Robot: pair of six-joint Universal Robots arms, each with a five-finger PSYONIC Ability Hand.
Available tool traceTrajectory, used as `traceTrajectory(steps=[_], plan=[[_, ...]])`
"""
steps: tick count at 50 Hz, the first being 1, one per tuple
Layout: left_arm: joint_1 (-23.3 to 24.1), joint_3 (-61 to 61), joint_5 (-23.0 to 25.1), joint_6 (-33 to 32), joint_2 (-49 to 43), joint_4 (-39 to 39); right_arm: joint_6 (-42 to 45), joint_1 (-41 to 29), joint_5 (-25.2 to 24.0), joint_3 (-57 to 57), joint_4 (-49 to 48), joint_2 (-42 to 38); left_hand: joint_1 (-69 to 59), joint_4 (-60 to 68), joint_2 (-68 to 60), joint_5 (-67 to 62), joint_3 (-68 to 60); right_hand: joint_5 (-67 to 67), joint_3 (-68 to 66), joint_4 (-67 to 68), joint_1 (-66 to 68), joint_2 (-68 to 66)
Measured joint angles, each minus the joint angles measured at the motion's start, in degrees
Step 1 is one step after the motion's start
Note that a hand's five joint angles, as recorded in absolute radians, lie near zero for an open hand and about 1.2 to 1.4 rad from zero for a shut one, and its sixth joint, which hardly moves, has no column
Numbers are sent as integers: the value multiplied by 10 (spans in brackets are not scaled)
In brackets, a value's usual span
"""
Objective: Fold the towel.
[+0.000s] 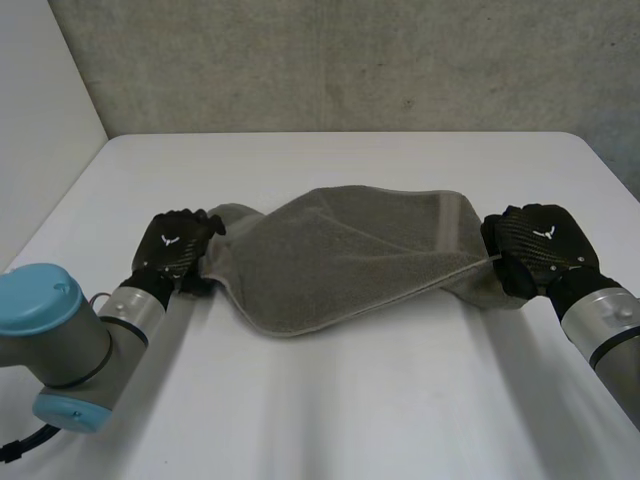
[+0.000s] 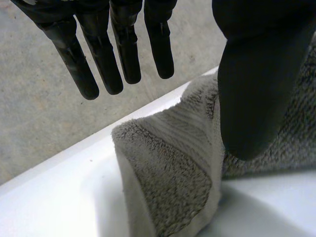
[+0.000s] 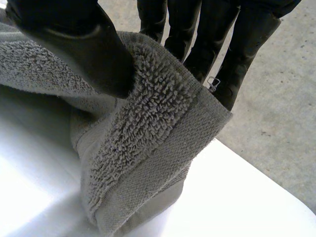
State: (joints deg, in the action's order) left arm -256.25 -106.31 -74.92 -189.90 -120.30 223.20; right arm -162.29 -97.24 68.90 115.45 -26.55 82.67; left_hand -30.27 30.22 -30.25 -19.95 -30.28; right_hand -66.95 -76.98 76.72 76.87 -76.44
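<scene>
We are judging the grasp step half made: the right robot hand [image 1: 538, 248] is pinching the towel [image 1: 340, 262] by its edge between thumb and fingers, while the left robot hand [image 1: 175, 245] is hanging spread over the opposite end on the bench [image 1: 350, 400]. Next, the left is needing to pinch before the 2 ends are lifted.

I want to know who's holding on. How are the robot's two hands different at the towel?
The right hand pinches an end of the towel between thumb and fingers; the left hand has straight fingers off the towel. The end at the right hand is lifted; the end by the left hand rests on the table. Both are black.
</scene>
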Motion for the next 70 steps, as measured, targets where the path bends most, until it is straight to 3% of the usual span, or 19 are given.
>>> traceTrajectory(steps=[7, 25, 30, 39, 46, 52, 54, 58, 63, 70], plan=[[7, 17, 2, 46, -1, -36, -7, 0, 0, 0, 0, 3, 0, 0, 0, 0, 0, 0, 0, 0, 0, 0], [15, 49, 6, 48, -36, -44, -21, 11, 1, -5, 20, 10, -2, 3, -2, -7, -2, 0, 0, 0, 0, -1], [16, 75, -26, 48, -52, -44, -40, 21, 0, -12, 32, 18, -25, 24, -24, -27, -24, 0, 0, 0, 0, -1], [17, 120, -136, 45, -69, -44, -53, 42, -1, -17, 39, 37, -35, 35, -35, -37, -34, 0, 0, 0, 0, -1], [15, 128, -168, 43, -64, -47, -51, 46, 0, -18, 41, 39, -35, 36, -36, -37, -35, 0, 0, 3, 0, -1], [13, 110, -165, 41, -45, -57, -50, 45, 0, -19, 43, 39, -95, 91, -92, -93, -91, 0, 0, 3, 0, -1], [13, 98, -157, 39, -37, -64, -50, 45, 0, -19, 44, 39, -217, 207, -217, -206, -217, 0, 0, 3, 0, -1], [13, 81, -129, 34, -26, -75, -50, 44, -1, -20, 46, 39, -335, 338, -338, -336, -337, 0, 0, 3, 0, -1], [12, 64, -74, 11, -6, -101, -49, 45, -4, -24, 53, 45, -368, 383, -383, -376, -383, 0, 0, 3, 0, -1], [-13, 54, -49, -53, 51, -166, -44, 51, -9, -56, 98, 73, -376, 394, -393, -385, -393, 0, 0, 3, 0, -1]])
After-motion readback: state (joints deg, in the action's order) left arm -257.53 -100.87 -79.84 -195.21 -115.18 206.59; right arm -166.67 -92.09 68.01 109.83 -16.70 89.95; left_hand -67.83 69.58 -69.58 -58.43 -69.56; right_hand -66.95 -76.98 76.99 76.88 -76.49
